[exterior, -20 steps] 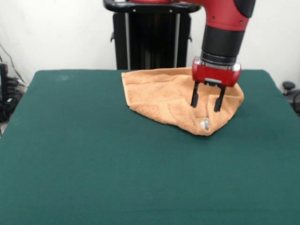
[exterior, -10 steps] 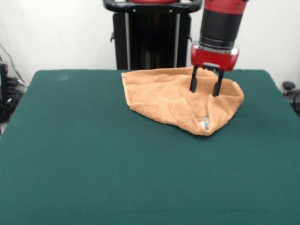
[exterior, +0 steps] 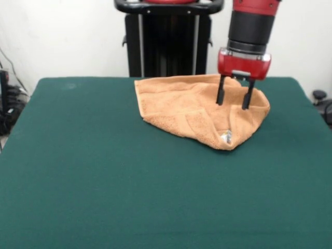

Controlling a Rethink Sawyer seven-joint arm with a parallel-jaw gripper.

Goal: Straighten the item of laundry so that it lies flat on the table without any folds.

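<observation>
table (exterior: 93,171): one; dark green cloth cover, far larger than the towel, bare apart from it.
arm (exterior: 251,26): one; red and black, coming down from above the towel's right part.
towel (exterior: 187,109): one; light orange terry, lying on the far right part of the table, close to the far edge.
towel shape: not flat; folded over on itself into a rough wedge, wide toward the far side, narrowing to a blunt tip at the near right.
towel handling: judged light, soft and limp; likely to drape and sag when lifted, likely to drag on the cloth cover rather than slide; nothing fragile.
where to grip: judged best at a free corner or border edge of the top layer, near the blunt tip or along the right edge, pinching one layer only so the fold can peel open.
gripper (exterior: 234,100): one; two dark fingers spread apart, nothing between them, over the towel's right part; height of the tips over the cloth and any contact not clear.
label (exterior: 226,137): one; small, whitish, just inside the towel's near right tip.
</observation>
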